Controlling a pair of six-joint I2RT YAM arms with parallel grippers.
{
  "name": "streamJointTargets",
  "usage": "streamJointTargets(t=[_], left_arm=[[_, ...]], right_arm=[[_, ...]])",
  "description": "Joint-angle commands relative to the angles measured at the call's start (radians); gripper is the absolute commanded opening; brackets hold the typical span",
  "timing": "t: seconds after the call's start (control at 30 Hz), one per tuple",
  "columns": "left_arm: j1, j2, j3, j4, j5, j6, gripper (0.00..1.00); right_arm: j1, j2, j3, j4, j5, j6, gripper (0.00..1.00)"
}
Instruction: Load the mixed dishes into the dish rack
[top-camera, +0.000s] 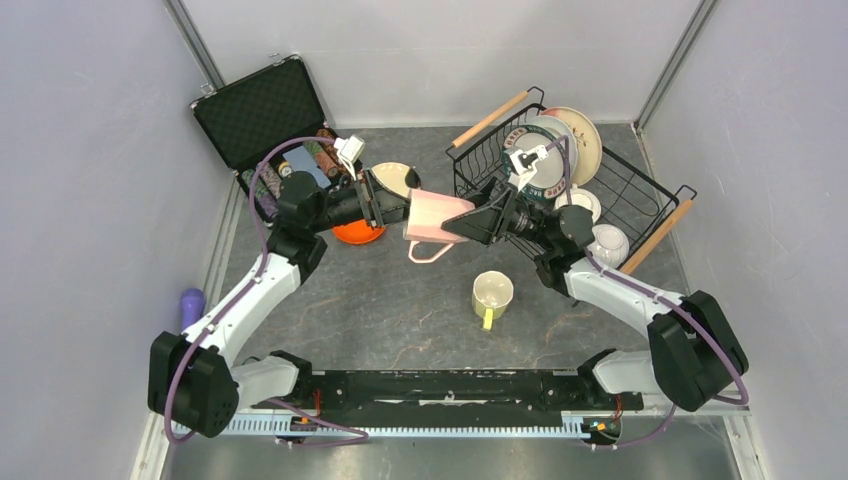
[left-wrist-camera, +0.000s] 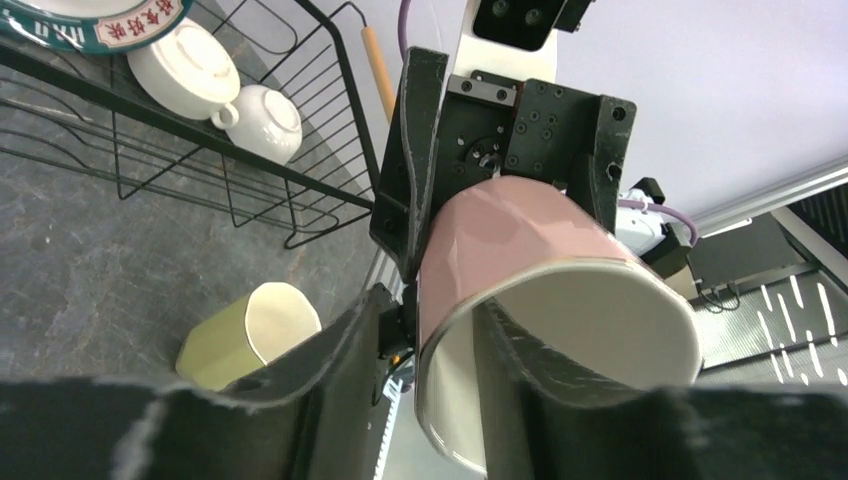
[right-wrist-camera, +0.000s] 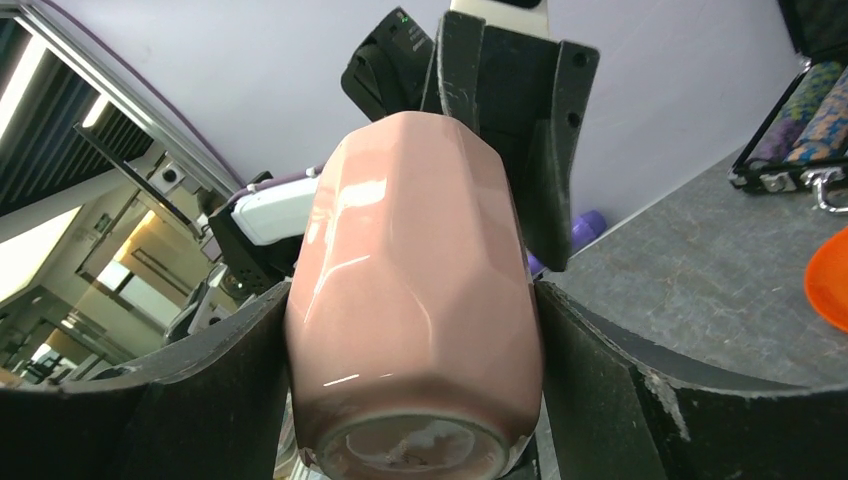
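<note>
Nearest the arm bases, the yellow mug (top-camera: 492, 294) is standing upright on the worktop (top-camera: 400, 320), well apart from both arms. Beyond it, the pink mug (top-camera: 435, 222) is hanging sideways between the two arms, handle pointing down. The overhead view is hiding how each grip sits; the wrist views are showing it. The left fingers (left-wrist-camera: 340, 380) are pinching the mug's wall at the rim, one outside and one inside the cream interior. The right fingers (right-wrist-camera: 220, 390) are pressing against opposite flanks of the body near its base. Both pairs are clamping the same mug.

The overhead and right wrist views are showing the orange plate (top-camera: 357, 233) under the left arm. Farther right, the rack (top-camera: 630, 190) is holding upright plates at its far end and a white bowl (top-camera: 580, 203) and a white mug (top-camera: 608, 243) nearer. The open case (top-camera: 260, 110) is sitting at the far left.
</note>
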Motion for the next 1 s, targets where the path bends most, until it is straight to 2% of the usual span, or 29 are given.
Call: streamJointTargets(t=[0.0,0.07,0.27,0.37,0.43,0.47,0.5,0.53,0.6,0.67,0.73,0.83,0.97], left_arm=[[0.018,0.006,0.050,-0.050,0.014,0.072,0.55],[0.044,0.008,0.037,-0.031,0.033,0.048,0.62],[0.142,-0.014,-0.014,-0.031,0.044,0.010,0.69],[0.193,-0.059,-0.038,-0.098,0.029,0.053,0.69],[0.206,-0.097,-0.032,-0.215,0.005,0.151,0.69],[0.207,-0.114,-0.025,-0.275,-0.015,0.199,0.70],[0.206,-0.134,-0.022,-0.338,-0.027,0.247,0.70],[0.206,-0.151,-0.017,-0.388,-0.038,0.284,0.70],[0.206,-0.179,-0.001,-0.505,-0.069,0.384,0.70],[0.206,-0.203,0.017,-0.607,-0.109,0.471,0.70],[0.204,-0.219,0.023,-0.666,-0.142,0.523,0.70],[0.199,-0.239,0.003,-0.671,-0.178,0.542,0.70],[0.177,-0.246,-0.030,-0.644,-0.204,0.554,0.70]], right_arm=[[-0.002,-0.007,0.058,0.079,-0.015,0.034,0.15],[-0.028,-0.010,0.066,0.073,-0.021,0.037,0.10],[-0.122,-0.005,0.097,0.061,-0.048,0.072,0.06],[-0.218,-0.004,0.128,0.000,-0.072,0.061,0.01],[-0.289,-0.016,0.183,-0.216,-0.092,-0.059,0.00],[-0.320,-0.028,0.224,-0.361,-0.080,-0.173,0.00],[-0.344,-0.040,0.271,-0.581,-0.041,-0.326,0.00],[-0.359,-0.038,0.354,-0.806,0.018,-0.468,0.00],[-0.371,-0.004,0.532,-1.267,0.232,-0.766,0.00],[-0.374,0.046,0.689,-1.541,0.437,-0.929,0.00],[-0.375,0.081,0.772,-1.676,0.548,-1.018,0.00],[-0.376,0.139,0.869,-1.859,0.717,-1.108,0.00],[-0.375,0.170,0.880,-1.999,0.885,-1.194,0.00]])
